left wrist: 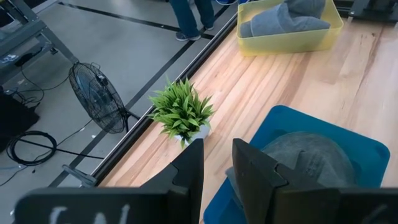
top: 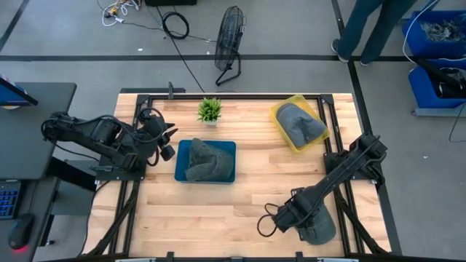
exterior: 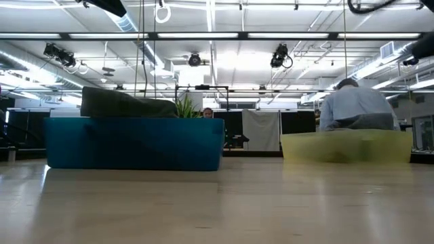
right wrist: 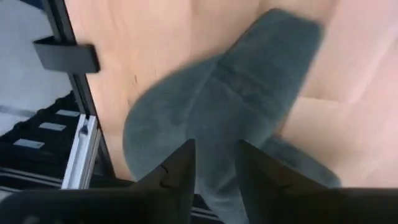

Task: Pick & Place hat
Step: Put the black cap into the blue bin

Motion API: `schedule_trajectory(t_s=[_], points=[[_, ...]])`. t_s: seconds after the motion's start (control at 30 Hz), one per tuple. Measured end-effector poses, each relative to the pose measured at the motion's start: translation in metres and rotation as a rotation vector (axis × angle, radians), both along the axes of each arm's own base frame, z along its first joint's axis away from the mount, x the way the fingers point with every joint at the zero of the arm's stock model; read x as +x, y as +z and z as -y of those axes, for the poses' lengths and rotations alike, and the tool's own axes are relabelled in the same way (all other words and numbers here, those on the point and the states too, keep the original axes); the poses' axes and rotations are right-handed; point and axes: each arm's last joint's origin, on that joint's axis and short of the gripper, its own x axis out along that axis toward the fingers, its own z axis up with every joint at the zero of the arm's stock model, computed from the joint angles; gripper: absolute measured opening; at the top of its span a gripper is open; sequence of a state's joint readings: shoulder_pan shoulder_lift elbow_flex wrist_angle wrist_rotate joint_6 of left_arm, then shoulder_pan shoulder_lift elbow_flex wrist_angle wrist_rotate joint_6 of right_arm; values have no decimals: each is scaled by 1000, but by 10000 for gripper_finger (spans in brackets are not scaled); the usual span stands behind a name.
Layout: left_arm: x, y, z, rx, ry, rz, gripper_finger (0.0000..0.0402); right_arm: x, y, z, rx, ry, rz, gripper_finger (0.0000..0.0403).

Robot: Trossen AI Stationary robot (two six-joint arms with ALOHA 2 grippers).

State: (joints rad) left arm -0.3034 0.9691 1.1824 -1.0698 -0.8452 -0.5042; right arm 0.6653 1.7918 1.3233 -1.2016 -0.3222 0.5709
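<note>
A grey-green hat (top: 320, 227) is at the table's near right corner, under my right gripper (top: 295, 217), which is still part open over it; the right wrist view fills with this hat (right wrist: 217, 106) between the fingers (right wrist: 214, 171). A second grey hat (top: 206, 161) lies in a blue tray (top: 227, 145) at mid-table. A third hat (top: 300, 122) lies in a yellow tray (top: 280, 109) at the far right. My left gripper (top: 166, 142) waits by the blue tray's left edge, open by a narrow gap (left wrist: 217, 168) and empty. My right gripper has its two part-open fingers at the grey-green hat, over a raised fold of cloth (right wrist: 217, 146) that runs into the gap. The fingers come from above, slanting down. Whether the hat still rests on the table, I cannot tell.
A small potted plant (top: 210, 110) stands near the far edge, left of the yellow tray. A black frame rail (right wrist: 84, 143) runs along the table's edge close to the grey-green hat. Bare wood lies between the trays and along the near edge. A person stands beyond the far right corner.
</note>
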Motion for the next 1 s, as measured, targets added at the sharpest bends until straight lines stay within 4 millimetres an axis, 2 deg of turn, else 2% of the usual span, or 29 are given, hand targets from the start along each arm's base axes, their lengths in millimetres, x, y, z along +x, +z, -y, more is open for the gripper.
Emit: schedule_trajectory(t_s=[0.2,0.3,0.4,0.53,0.67,0.77,1.0], points=[[0,0,0,1,0,-5,87,-18,-37,13,-60,-5,-93,114],[0,0,0,1,0,-4,87,-25,-49,19,-79,-1,-122,106],[0,0,0,1,1,-4,87,-25,-54,21,-46,31,-115,76],[0,0,0,1,1,-3,87,-16,-55,21,73,85,-70,14],[0,0,0,0,1,-3,87,-6,-51,25,139,82,-26,12],[0,0,0,-1,2,-2,87,5,-42,31,148,95,3,5],[0,0,0,-4,2,7,87,39,3,44,44,215,194,2]])
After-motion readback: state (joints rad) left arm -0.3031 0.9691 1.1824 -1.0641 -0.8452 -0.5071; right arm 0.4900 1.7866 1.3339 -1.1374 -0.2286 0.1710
